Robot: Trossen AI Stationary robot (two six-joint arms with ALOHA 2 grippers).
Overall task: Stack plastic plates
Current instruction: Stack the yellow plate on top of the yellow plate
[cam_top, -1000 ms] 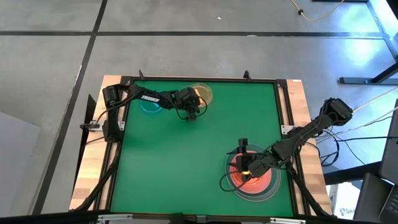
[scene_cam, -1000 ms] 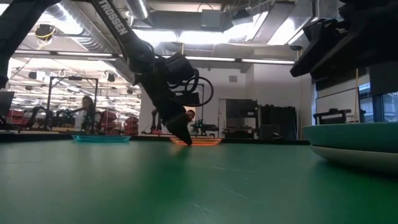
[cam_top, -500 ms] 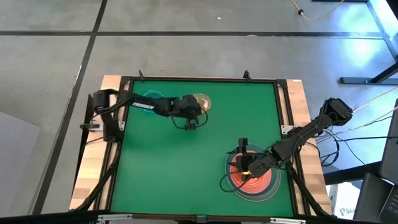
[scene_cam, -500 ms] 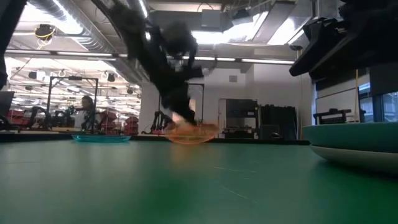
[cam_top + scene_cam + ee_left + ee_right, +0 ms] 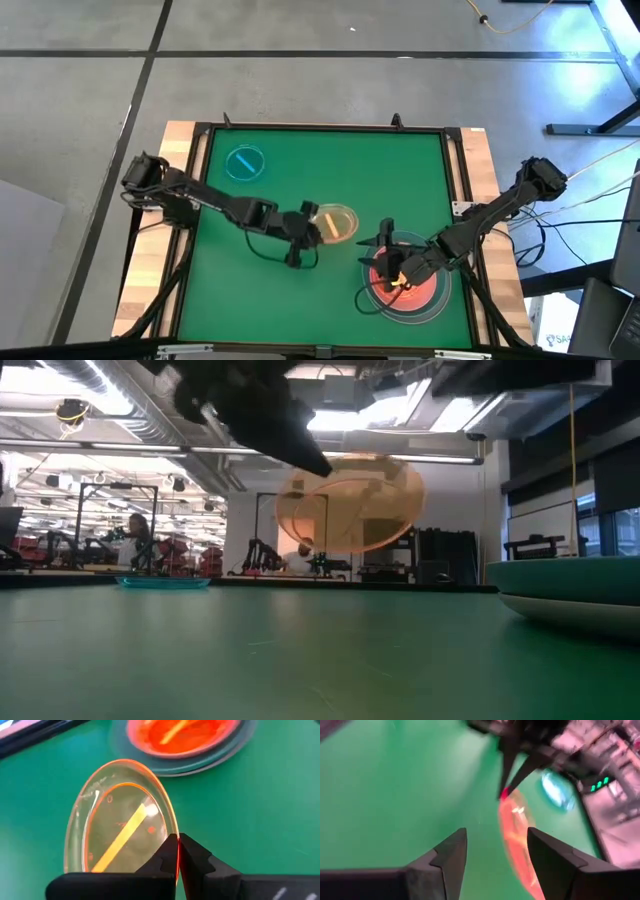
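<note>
My left gripper (image 5: 318, 228) is shut on a small translucent yellow-orange plate (image 5: 337, 222) with a yellow centre bar (image 5: 122, 836), held in the air near the table's middle. To its right stands a stack of plates (image 5: 438, 300): a red-pink plate (image 5: 180, 731) on top, a teal plate (image 5: 570, 573) under it, and a grey-white plate (image 5: 575, 612) lowest. My right gripper (image 5: 392, 262) hovers open over the stack's left part (image 5: 495, 855). A small blue plate (image 5: 245, 162) lies flat at the far left. My left gripper pinches the yellow-orange plate's rim (image 5: 173, 851) between its two fingertips. The fingers slant down from the table's left. The plate is lifted clear of the table (image 5: 350, 505) and tilted, its face turned partly sideways, with its body beyond the fingers toward the stack.
The green mat (image 5: 300, 300) is bare between the blue plate and the stack. A raised dark frame (image 5: 320, 128) edges the mat, with wooden borders outside it. The room beyond holds racks and a person far off (image 5: 135, 535).
My left gripper has taken hold of the yellow-orange plate at the table's far side, lifted it off the mat and swung it toward the near right, up to the stack. The plate has gone from flat to tilted. My right gripper has risen a little.
</note>
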